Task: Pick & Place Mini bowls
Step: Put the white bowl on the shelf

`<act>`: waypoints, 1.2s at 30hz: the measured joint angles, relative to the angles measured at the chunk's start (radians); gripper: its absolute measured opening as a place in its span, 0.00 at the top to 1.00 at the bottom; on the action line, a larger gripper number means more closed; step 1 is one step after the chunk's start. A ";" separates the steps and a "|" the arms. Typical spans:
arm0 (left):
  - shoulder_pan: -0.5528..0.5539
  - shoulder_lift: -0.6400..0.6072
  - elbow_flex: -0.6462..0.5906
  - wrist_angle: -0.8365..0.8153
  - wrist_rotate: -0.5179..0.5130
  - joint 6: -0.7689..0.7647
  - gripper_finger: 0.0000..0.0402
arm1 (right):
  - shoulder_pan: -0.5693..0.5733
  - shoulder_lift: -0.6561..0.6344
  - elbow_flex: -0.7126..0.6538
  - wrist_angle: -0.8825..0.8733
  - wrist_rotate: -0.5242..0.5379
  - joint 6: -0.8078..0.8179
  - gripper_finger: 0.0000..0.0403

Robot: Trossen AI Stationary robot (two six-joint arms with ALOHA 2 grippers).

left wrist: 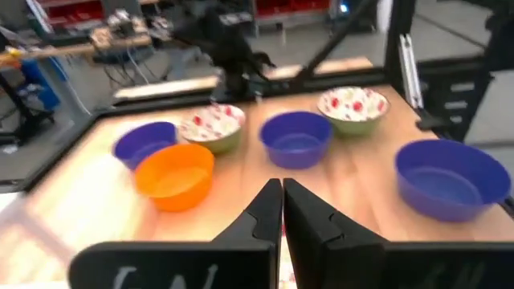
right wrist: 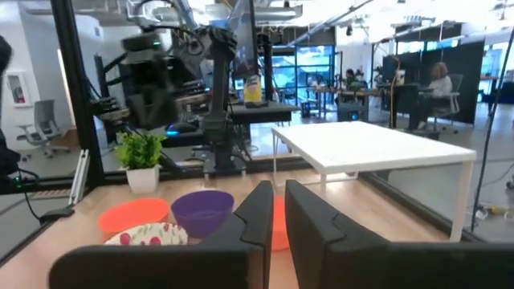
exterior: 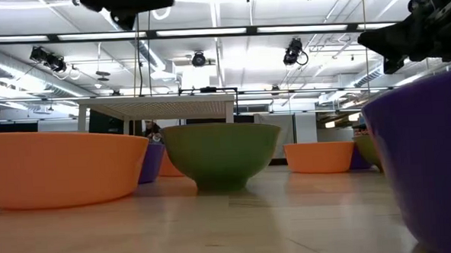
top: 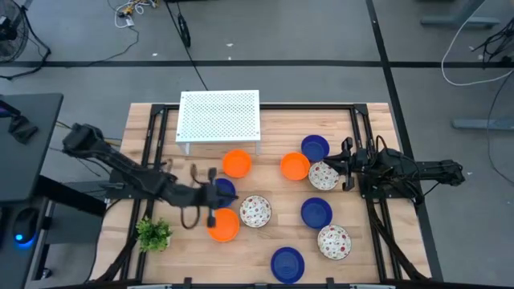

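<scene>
1. You have ten mini bowls spread loose over the table [top: 377,265], none stacked or gathered in one spot, so I judge the sorting barely begun.
2. Taking the table's middle as the clock centre in the high view: an orange bowl [top: 236,163] sits at about 11 o'clock, just in front of the white rack [top: 219,117], and a second orange bowl [top: 295,166] at 1 o'clock.
3. A blue bowl [top: 315,148] and a speckled bowl [top: 323,176] lie at 2 o'clock, the speckled one well below your right gripper [top: 347,167].
4. A speckled bowl [top: 254,211] sits near the centre; another blue bowl [top: 316,212] lies at 4 o'clock, with a speckled bowl [top: 333,242] beyond it.
5. A blue bowl [top: 287,264] rests at 6 o'clock near the table's edge.
6. Your left gripper [top: 210,201] hovers at 8 o'clock between a partly hidden blue bowl [top: 226,187] and an orange bowl [top: 223,225]; its wrist view shows the fingers [left wrist: 263,213] pressed together on nothing.
7. Your right gripper's fingers [right wrist: 259,207] stand a little apart and carry nothing.
8. Nothing rests on the rack, and the green plant [top: 153,234] stands apart at 8 o'clock; all the placing looks left to do.
</scene>
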 joint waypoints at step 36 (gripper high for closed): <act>0.022 0.677 0.597 -0.614 0.169 -0.388 0.83 | 0.000 0.001 0.000 0.024 0.000 -0.068 0.90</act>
